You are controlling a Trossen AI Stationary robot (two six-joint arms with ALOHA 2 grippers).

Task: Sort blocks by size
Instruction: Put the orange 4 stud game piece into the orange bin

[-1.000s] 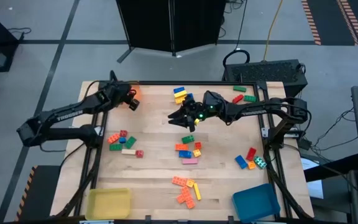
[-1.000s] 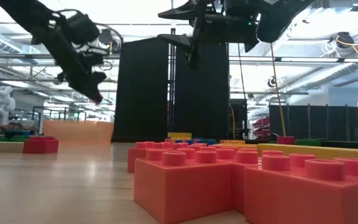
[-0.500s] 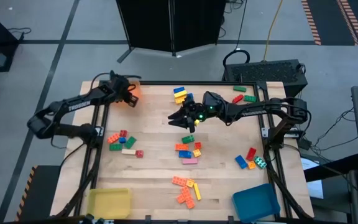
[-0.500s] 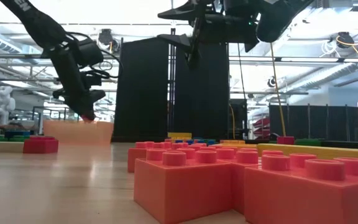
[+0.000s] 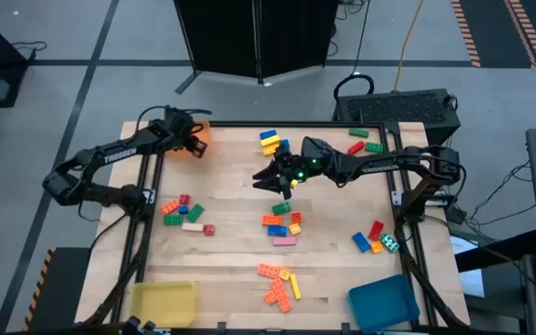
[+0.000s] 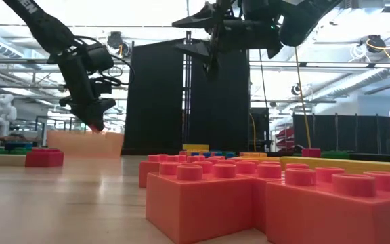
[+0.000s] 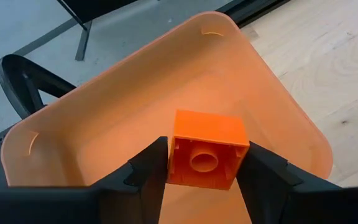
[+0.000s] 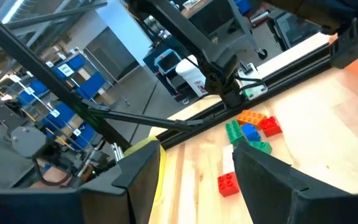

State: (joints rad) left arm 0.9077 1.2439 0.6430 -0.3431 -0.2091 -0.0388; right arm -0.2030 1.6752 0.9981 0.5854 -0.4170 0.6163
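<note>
The left gripper (image 7: 204,165) hangs over the orange tray (image 7: 104,124) at the table's far left corner, fingers flanking an orange block (image 7: 207,149); grip unclear. "TROSSEN" marks that arm. Loose blocks (image 5: 282,226) lie mid-table. The right gripper (image 5: 266,177) hovers above them, parted and empty.
</note>
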